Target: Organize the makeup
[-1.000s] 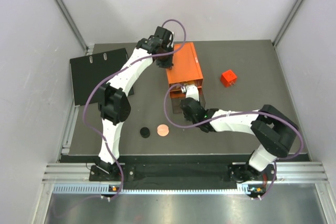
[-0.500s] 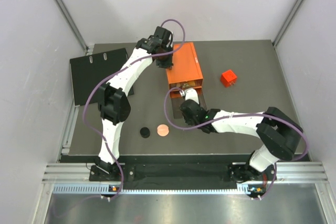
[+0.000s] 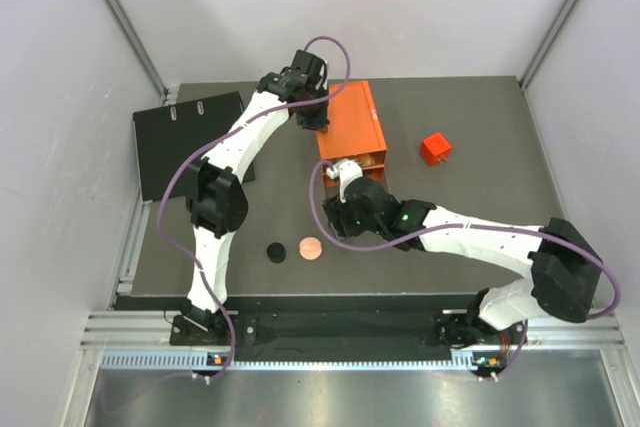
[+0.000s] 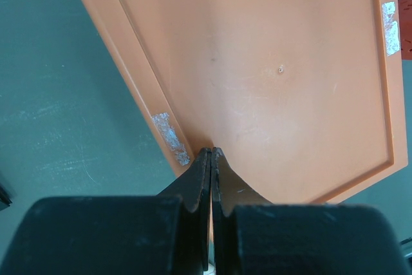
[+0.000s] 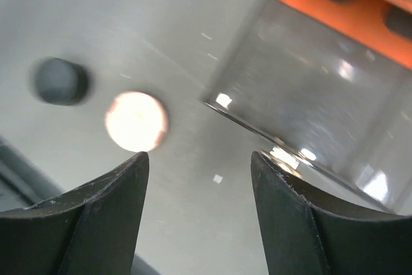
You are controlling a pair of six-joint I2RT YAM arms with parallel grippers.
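The black disc [image 3: 275,252] and the pinkish-copper disc [image 3: 310,247] lie side by side on the dark table near the front. In the right wrist view the copper disc [image 5: 136,121] is just beyond my left fingertip, with the black disc [image 5: 59,81] farther left. My right gripper [image 3: 338,211] is open and empty, low over the table between the discs and the orange box [image 3: 351,127]. My left gripper [image 4: 211,153] is shut, its tips on the box's left edge [image 4: 161,94]. The tubes and bottles are out of view.
A clear tray [image 5: 309,107] sticks out of the orange box's near open end [image 5: 335,1], with dark shapes inside. A small red cube [image 3: 435,149] sits right of the box. A black folder [image 3: 190,142] lies at the back left.
My right gripper has pulled back from the clear tray and swung left toward the discs, with the arm stretching out. The left arm has not moved.
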